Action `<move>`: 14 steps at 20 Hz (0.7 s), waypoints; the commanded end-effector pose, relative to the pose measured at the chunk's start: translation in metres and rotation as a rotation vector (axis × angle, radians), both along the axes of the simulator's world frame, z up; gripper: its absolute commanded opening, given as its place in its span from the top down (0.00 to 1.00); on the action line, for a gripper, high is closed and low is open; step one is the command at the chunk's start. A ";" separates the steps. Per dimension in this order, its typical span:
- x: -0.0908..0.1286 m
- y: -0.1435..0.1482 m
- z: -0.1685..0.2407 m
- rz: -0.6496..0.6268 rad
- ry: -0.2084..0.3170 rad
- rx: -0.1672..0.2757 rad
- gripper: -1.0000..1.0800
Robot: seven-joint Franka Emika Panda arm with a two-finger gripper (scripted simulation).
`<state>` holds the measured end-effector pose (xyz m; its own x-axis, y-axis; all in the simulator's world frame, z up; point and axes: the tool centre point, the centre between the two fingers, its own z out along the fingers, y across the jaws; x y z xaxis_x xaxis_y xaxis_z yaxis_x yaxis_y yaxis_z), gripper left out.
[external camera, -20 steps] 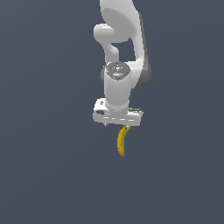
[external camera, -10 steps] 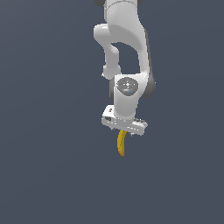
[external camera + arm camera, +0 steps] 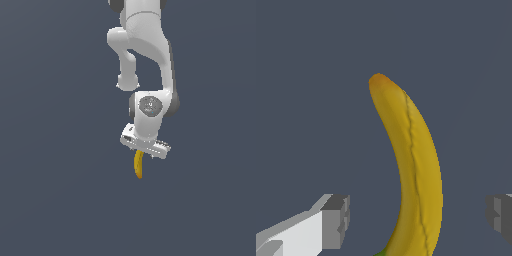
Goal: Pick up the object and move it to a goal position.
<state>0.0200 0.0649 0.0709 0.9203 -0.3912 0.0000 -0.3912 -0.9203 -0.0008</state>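
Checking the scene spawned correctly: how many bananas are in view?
1. The banana lies on the surface below the gripper in the exterior view; the wrist view shows the same one between the fingers. No other shows in either view.

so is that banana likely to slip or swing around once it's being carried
The banana lies on the surface, not carried yet; it is probably stiff. Its skin looks smooth and curved, so it could pivot or slide. In the wrist view the jaws look apart from it, so there is no hold yet.
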 end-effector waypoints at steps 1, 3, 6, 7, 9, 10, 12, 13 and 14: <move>0.000 0.001 -0.002 -0.009 0.000 -0.001 0.04; 0.000 0.001 -0.002 -0.005 0.001 0.000 0.04; 0.000 0.001 -0.005 -0.005 0.001 0.000 0.04; 0.000 0.001 -0.007 -0.005 0.001 0.000 0.04; 0.000 0.001 -0.014 -0.006 0.001 -0.001 0.04; -0.001 0.001 -0.018 -0.007 0.001 -0.001 0.04; -0.001 0.001 -0.029 -0.008 0.000 -0.001 0.04; -0.001 0.001 -0.035 -0.008 0.000 -0.001 0.04; -0.001 0.001 -0.039 -0.008 0.000 -0.001 0.04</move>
<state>0.0191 0.0658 0.0395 0.9173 -0.3983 0.0001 -0.3983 -0.9173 -0.0002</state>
